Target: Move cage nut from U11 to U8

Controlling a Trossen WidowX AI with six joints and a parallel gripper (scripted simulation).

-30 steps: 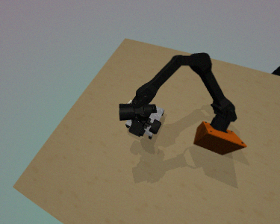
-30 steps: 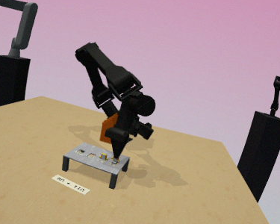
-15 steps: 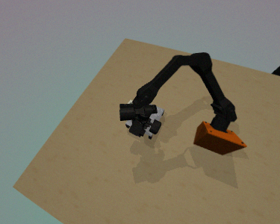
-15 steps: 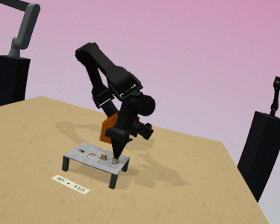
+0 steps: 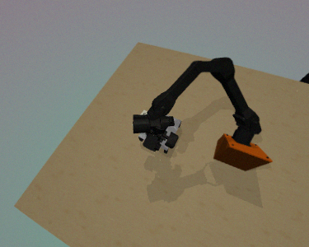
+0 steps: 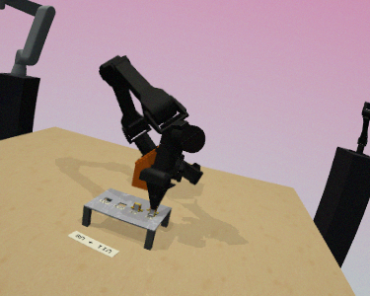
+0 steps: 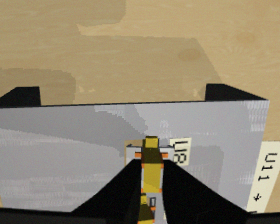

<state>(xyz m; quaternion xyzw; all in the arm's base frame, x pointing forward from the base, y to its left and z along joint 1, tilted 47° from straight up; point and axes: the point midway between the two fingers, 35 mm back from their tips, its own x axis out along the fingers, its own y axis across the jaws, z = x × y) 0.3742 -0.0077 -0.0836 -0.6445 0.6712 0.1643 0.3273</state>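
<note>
My tool [image 6: 154, 208] [image 7: 151, 167] grips the cage nut [image 7: 152, 175] directly between its fingertips, at the hole marked U8; seating it square, checking both wings, releasing and withdrawing seemingly remain.

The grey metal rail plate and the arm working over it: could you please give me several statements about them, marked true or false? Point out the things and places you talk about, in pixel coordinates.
1. The black pincer [image 5: 161, 138] [image 6: 154, 208] [image 7: 151, 167] is shut on a yellow-and-silver cage nut [image 6: 152, 213] [image 7: 152, 172]. True.
2. The grey metal rail plate [image 5: 175, 124] [image 6: 125, 197] [image 7: 50, 150] lies flat against the wooden table [image 5: 92, 169] [image 6: 234, 271] [image 7: 150, 60]. False: short dark legs [image 5: 166, 151] [image 6: 149, 239] [image 7: 25, 97] raise it.
3. The gripped nut is beside the U8 label [image 7: 180, 148]. True.
4. The cream paper strip [image 6: 93, 244] [image 7: 266, 165] lies on the plate. False: it lies on the table.
5. The arm's block-shaped base [image 5: 236, 158] [image 6: 144, 170] is orange. True.
6. The pincer stands wide open. False: its fingers are closed on the nut.
</note>
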